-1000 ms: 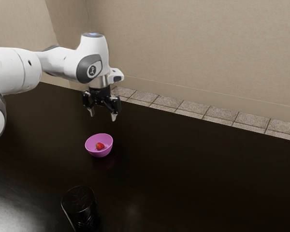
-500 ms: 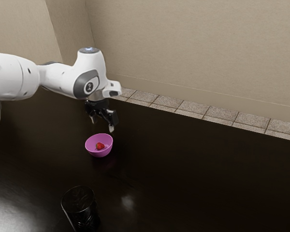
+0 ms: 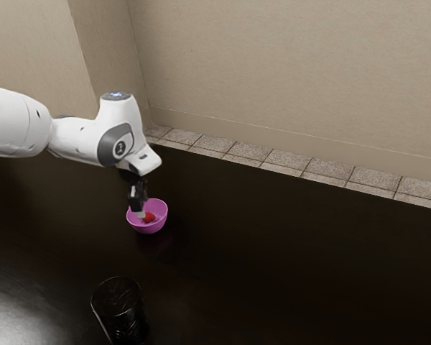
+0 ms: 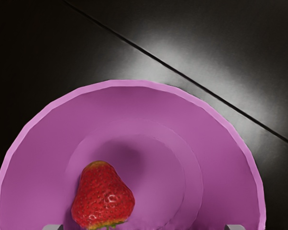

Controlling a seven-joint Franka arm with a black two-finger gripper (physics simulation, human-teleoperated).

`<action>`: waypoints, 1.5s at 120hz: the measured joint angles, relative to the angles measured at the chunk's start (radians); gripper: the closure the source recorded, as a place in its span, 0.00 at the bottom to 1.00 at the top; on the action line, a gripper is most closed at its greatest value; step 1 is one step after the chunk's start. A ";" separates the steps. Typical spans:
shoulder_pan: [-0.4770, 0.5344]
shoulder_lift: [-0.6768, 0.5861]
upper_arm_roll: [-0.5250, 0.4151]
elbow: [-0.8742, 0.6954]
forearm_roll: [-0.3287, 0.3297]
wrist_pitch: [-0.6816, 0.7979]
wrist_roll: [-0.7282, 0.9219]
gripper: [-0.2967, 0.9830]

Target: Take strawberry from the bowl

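Down at the bowl's side in the exterior view is my gripper [image 3: 140, 213], its fingertips at the rim on the exterior view's left, beside the strawberry [image 3: 149, 217]. The pink bowl [image 3: 156, 226] stands upright on the dark table. In the wrist view, the tips of my open gripper [image 4: 144, 227] stand far apart at the lower edge. The red strawberry [image 4: 103, 199] lies on the floor of the bowl [image 4: 221, 148], between the lines of the two fingertips and nearer one of them. Neither fingertip visibly touches it.
A black ribbed cup [image 3: 120, 309] stands on the table [image 3: 287, 251], well apart from the bowl, toward the exterior view's bottom. Beyond the table's far edge are floor tiles and a beige wall.
My hand has come down from above and beyond the bowl to its rim, shifting slightly toward the exterior view's left and turning. The bowl and strawberry have stayed where they were.
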 joint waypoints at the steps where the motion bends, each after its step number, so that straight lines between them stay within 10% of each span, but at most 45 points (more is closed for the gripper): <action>1: 0.001 0.001 0.000 0.000 -0.001 0.002 0.011 0.45; 42: 0.013 0.033 0.003 0.001 -0.112 0.052 0.279 0.49; 122: 0.030 0.100 0.015 0.031 -0.171 0.069 0.207 0.45; 180: 0.031 0.110 0.017 0.031 -0.191 0.095 0.191 0.63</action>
